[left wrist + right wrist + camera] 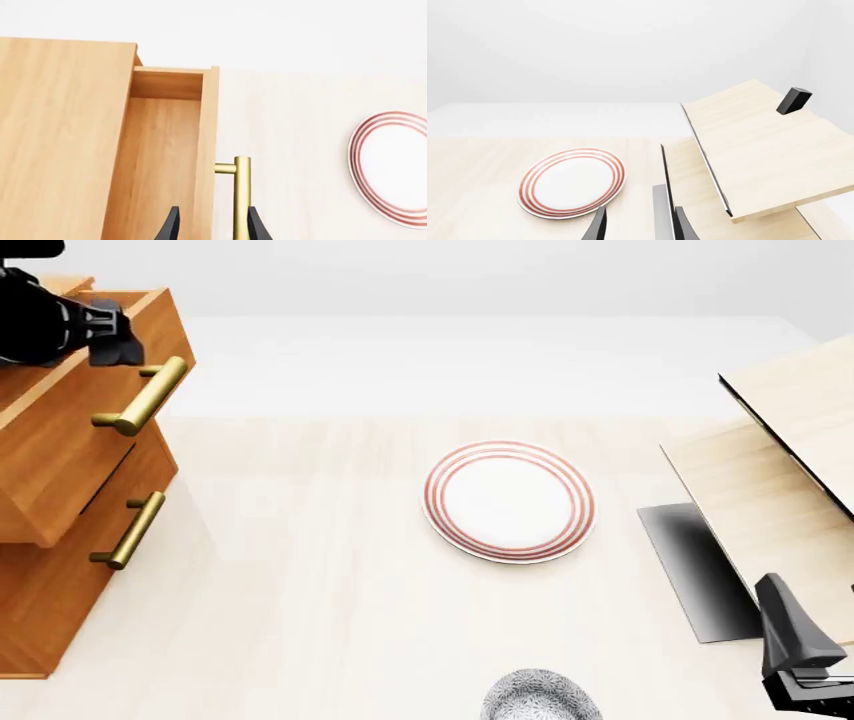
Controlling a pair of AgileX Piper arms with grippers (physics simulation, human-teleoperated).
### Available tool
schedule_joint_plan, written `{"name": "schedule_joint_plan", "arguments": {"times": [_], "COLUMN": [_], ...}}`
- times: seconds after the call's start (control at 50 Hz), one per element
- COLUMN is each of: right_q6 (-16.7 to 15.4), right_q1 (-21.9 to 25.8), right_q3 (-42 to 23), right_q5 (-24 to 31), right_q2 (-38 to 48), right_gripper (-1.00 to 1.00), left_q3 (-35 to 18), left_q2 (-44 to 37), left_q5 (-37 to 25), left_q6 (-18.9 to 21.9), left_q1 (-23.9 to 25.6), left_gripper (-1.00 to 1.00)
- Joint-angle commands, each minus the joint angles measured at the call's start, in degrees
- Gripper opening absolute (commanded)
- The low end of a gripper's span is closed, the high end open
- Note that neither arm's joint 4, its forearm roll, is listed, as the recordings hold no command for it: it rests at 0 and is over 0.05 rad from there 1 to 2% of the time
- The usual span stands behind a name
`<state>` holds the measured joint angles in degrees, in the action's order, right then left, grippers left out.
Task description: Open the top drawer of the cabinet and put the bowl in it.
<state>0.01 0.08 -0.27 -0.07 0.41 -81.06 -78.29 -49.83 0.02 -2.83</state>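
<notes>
**A:** Start with the left wrist view. What's there?

**B:** The top drawer point(163, 160) is pulled out of the cabinet point(60, 140), its plain wood inside showing. The left gripper point(210, 225) has its fingers spread, one on each side of the drawer front, and the brass handle point(240, 195) lies just beside one finger; nothing is clamped. A red-ringed plate point(393, 167) lies on the table point(287, 130) well apart.

**A:** And the front view?

**B:** The cabinet stands at the far left, the top drawer point(80, 430) drawn out, with the left arm above it. The plate point(510, 502) sits mid-table. The speckled bowl point(541, 698) is at the near edge, cut off by the frame, near of the plate. The right gripper point(801, 660) is at the near right; I cannot tell its state here.

**A:** The right wrist view?

**B:** The right gripper point(637, 225) is parted and empty, above the table between the plate and a pale wood panel structure point(760, 150).
</notes>
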Motion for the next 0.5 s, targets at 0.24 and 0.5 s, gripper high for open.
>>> {"name": "schedule_joint_plan", "arguments": {"times": [0.24,0.5], "right_q6": [0.0,-0.05], "right_q1": [-0.02,-0.02], "right_q3": [0.03,0.03], "right_q5": [-0.01,-0.01], "right_q2": [-0.02,-0.03], "right_gripper": [1.0,1.0], "left_q3": [2.61,1.89], "left_q2": [-1.26,-1.36], "left_q5": [2.27,1.79], "left_q6": [-0.22,-1.62], "left_q1": [0.54,4.84], "left_gripper": [1.0,1.0]}}
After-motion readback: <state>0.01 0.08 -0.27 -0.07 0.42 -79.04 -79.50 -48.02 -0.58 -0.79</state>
